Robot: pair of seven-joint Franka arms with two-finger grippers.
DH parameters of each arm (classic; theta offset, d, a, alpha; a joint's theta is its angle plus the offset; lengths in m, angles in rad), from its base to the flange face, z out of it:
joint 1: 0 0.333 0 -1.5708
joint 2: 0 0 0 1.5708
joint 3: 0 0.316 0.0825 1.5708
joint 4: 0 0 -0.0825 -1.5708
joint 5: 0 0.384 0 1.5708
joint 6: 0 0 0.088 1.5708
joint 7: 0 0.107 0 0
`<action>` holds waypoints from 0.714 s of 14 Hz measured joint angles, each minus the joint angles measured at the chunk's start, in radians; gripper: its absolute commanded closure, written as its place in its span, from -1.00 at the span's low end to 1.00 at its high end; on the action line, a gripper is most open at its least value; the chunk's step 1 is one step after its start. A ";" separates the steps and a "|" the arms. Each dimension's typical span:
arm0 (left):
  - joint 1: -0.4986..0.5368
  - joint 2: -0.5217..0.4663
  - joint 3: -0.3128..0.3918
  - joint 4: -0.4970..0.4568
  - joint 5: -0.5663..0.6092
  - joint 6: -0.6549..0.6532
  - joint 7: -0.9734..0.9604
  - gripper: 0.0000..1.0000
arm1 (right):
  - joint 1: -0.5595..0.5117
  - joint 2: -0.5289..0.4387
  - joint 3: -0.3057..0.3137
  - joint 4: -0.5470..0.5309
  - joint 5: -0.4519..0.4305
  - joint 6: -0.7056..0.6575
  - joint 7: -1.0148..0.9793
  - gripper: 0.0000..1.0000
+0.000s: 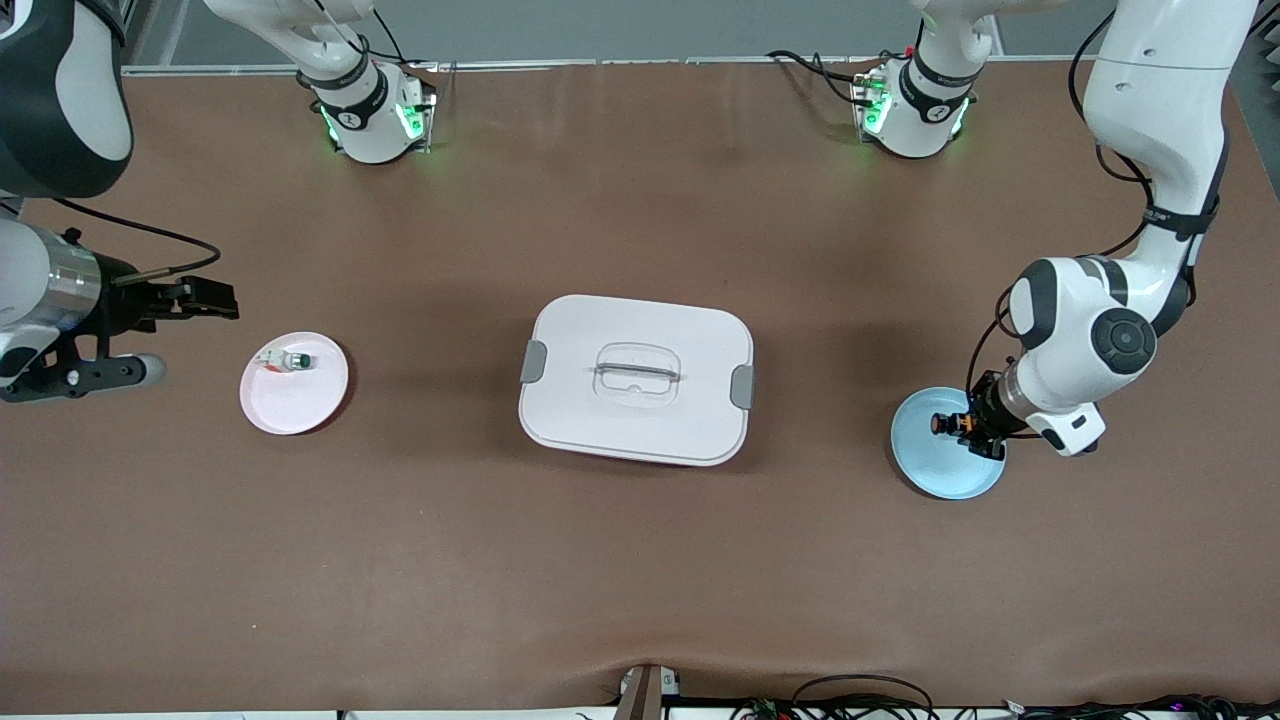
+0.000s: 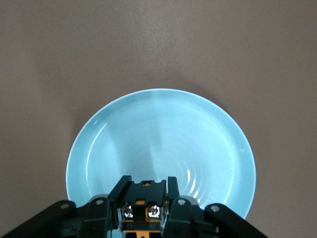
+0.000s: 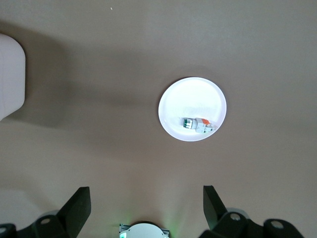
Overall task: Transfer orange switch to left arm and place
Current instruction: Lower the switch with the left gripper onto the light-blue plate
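The orange switch (image 1: 948, 423), a small black part with orange accents, is held in my left gripper (image 1: 962, 424) over the light blue plate (image 1: 935, 465) at the left arm's end of the table. In the left wrist view the fingers (image 2: 120, 191) are closed on the switch (image 2: 144, 201) just above the blue plate (image 2: 163, 134). My right gripper (image 1: 205, 298) is open and empty, waiting above the table at the right arm's end; its fingers (image 3: 79, 206) are spread wide. The white box (image 1: 636, 378) sits in the middle of the table.
A pink plate (image 1: 293, 392) holds a small white switch with a green top (image 1: 292, 361) near the right gripper; both also show in the right wrist view (image 3: 198, 124). Cables lie along the table's front edge (image 1: 860, 700).
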 measured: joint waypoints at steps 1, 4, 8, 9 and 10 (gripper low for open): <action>0.000 0.011 0.000 0.004 0.000 0.004 0.000 1.00 | 0.001 0.000 0.000 0.000 0.000 0.000 0.000 -1.00; 0.000 0.038 0.001 0.007 0.000 0.040 0.000 1.00 | -0.001 -0.003 -0.004 0.001 0.000 0.000 0.003 -1.00; 0.000 0.069 0.001 0.008 0.004 0.059 0.000 1.00 | -0.014 -0.019 -0.010 0.002 0.025 0.001 0.077 -1.00; 0.000 0.075 0.002 0.008 0.020 0.059 0.000 1.00 | -0.020 -0.021 -0.012 0.002 0.030 0.001 0.084 -1.00; 0.000 0.079 0.002 0.009 0.043 0.059 -0.003 1.00 | -0.024 -0.022 -0.014 0.002 0.032 0.001 0.087 -1.00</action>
